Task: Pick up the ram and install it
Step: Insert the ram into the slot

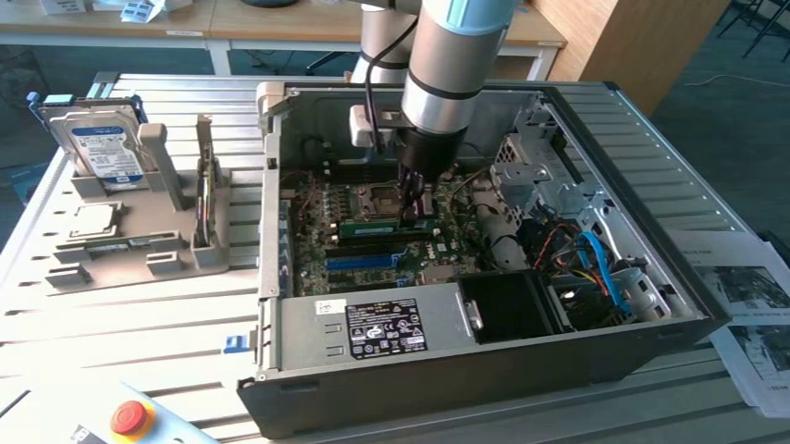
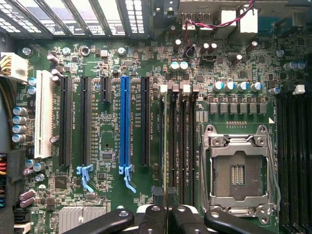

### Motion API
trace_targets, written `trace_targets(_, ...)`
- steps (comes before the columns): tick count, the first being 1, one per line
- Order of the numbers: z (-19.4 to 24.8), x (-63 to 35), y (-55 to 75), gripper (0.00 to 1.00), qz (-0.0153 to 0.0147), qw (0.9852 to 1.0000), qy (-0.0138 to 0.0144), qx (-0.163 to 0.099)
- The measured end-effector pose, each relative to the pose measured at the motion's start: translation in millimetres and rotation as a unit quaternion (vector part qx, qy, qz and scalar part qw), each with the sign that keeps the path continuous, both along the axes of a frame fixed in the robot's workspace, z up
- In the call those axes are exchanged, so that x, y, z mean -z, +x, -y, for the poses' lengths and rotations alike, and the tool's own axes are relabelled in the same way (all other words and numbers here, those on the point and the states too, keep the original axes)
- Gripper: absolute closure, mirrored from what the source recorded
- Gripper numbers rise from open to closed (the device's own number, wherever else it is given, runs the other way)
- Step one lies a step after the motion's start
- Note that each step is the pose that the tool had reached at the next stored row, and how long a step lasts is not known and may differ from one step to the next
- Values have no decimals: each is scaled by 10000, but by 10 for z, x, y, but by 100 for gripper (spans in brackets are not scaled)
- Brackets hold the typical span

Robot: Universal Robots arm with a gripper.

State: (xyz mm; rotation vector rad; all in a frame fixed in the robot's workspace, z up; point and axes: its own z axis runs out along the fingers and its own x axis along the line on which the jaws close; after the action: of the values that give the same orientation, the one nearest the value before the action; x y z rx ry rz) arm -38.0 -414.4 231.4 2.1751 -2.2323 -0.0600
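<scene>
Gripping the ram (image 1: 370, 225) edge-down, the closed gripper (image 1: 417, 213) sits over the memory slots (image 2: 179, 146) just beside the CPU socket (image 1: 376, 196). Risk: a slight tilt or offset could jam the stick against the slot.

Claw (image 1: 419, 211) hangs at ram (image 1: 373, 225) inside computer case (image 1: 494, 370).

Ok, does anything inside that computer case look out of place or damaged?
Nothing looks spilled or broken. One oddity: the processor socket beside the memory slots sits exposed, with no cooler on it. The gripper is closed on the ram at those slots.
</scene>
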Motion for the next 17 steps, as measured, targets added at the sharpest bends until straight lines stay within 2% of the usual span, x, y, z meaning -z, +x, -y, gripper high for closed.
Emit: trace_targets(17, -2, 16, 0, 88, 0, 10000, 0, -2)
